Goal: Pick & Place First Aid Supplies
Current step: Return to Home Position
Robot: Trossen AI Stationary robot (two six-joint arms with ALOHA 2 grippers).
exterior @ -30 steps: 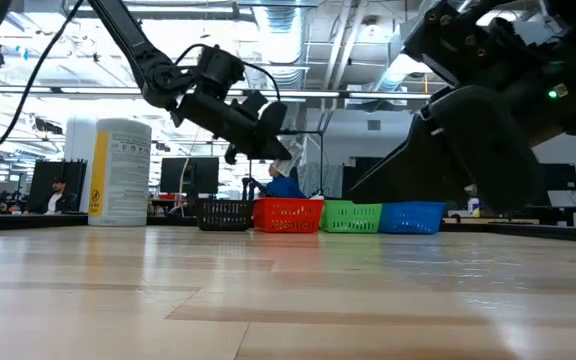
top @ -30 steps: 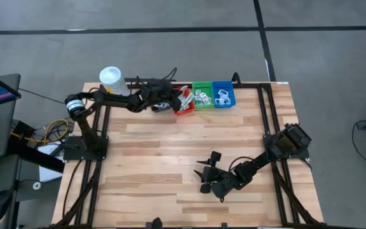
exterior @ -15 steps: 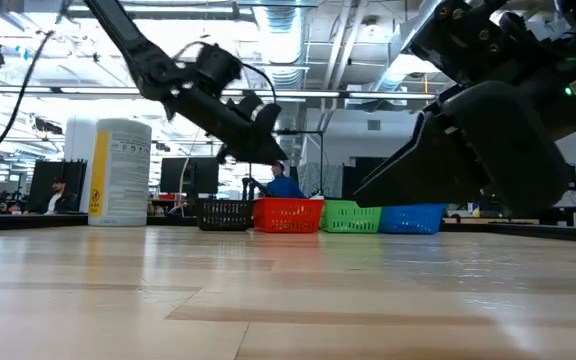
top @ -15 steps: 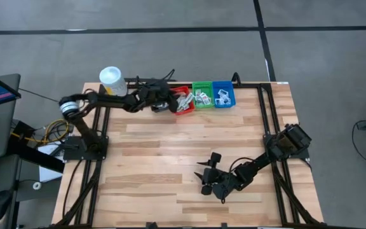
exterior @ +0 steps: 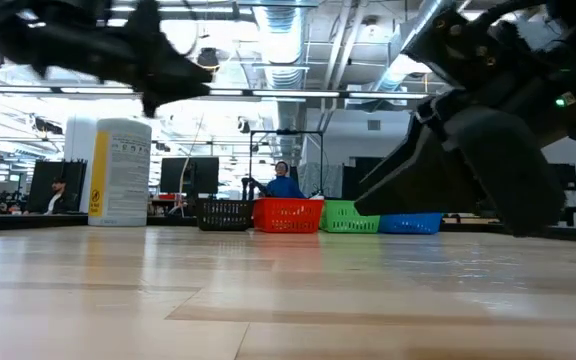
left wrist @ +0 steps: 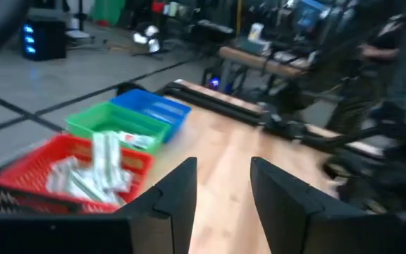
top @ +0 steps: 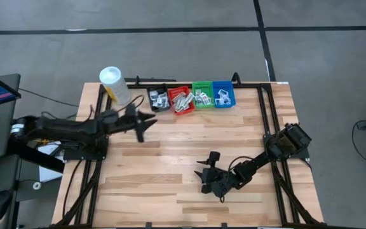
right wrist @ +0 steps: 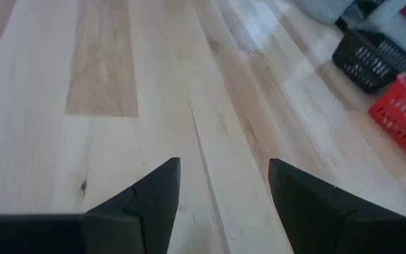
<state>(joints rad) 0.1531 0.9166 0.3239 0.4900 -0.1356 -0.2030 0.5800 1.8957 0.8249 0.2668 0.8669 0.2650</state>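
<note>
— Wood table [top: 170, 159], packets [top: 180, 99] sitting in the bins [top: 224, 105] along the far edge.
— Left gripper [top: 145, 123] hangs open, empty, its arm near that canister [top: 114, 84]; a wide swing could topple it. Right gripper [top: 206, 173] is open, empty too.

A black bin [exterior: 224, 214], a red bin [exterior: 288, 214], a green bin [exterior: 351, 216] and a blue bin [exterior: 411, 220] sit in a row on the wooden table [exterior: 268, 300] (a tall white can [exterior: 118, 172] stands near the black one).

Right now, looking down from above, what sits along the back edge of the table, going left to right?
White canister → black bin → red bin → green bin → blue bin.
</note>
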